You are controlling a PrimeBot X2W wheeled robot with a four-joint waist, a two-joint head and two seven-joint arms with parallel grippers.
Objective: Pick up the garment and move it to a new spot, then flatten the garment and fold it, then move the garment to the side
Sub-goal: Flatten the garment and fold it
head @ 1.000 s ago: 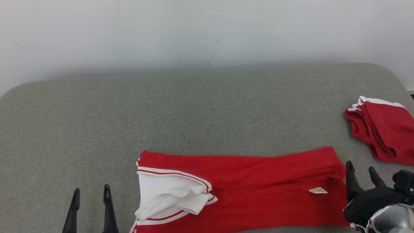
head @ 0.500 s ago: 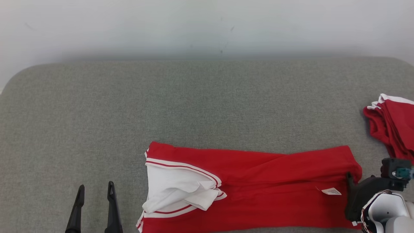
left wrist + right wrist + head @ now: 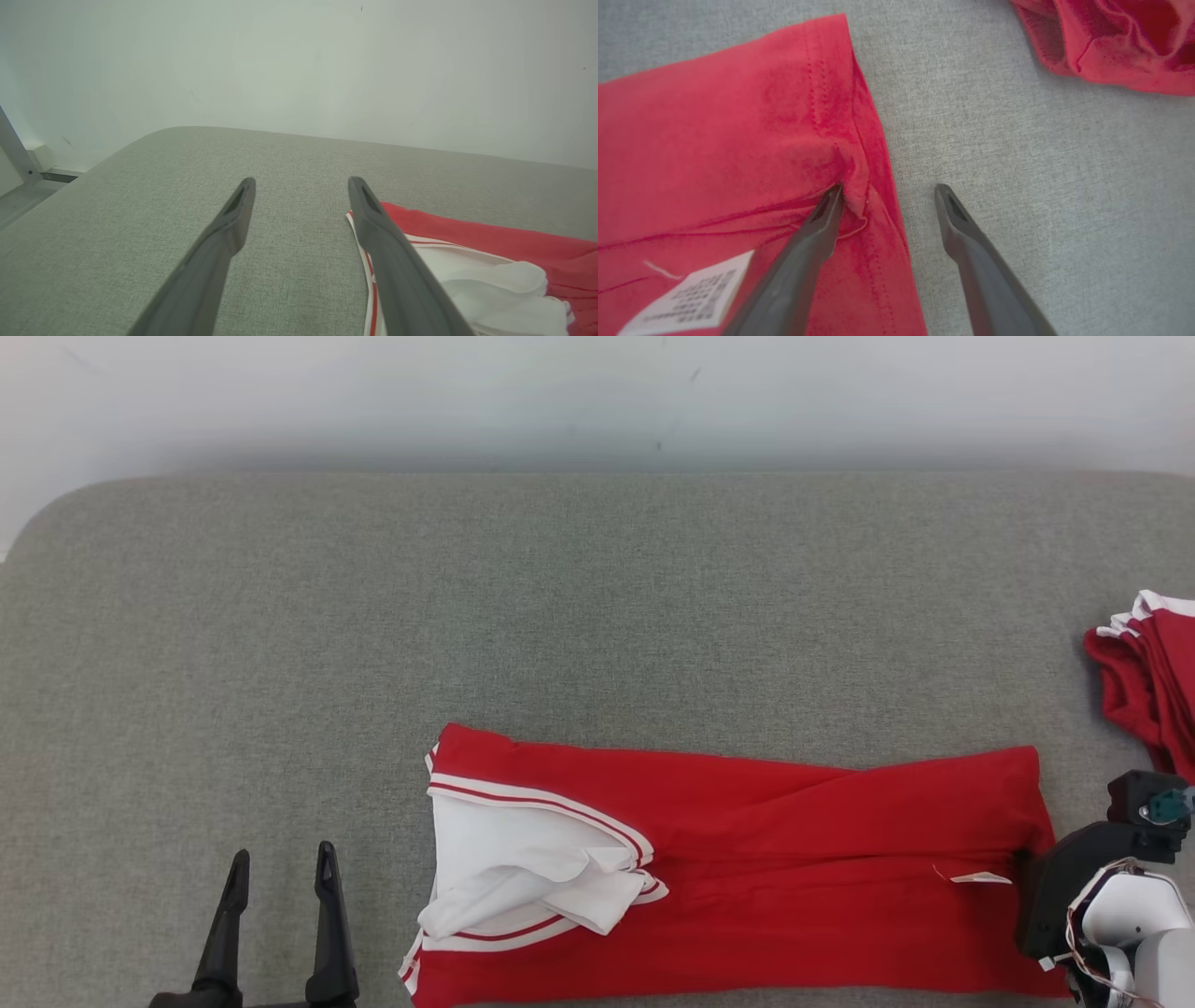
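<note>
Your right gripper points down, jaws apart, straddling the garment's right hem on the grey surface, while your left gripper hovers, likewise spread, left of the whole garment.

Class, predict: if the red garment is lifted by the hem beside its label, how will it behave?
Probably floppy: the red garment lies in soft creases and puckers against a finger of the right gripper. Likely drapes, trailing its loose white flap. Seems light: thin cloth.
</note>
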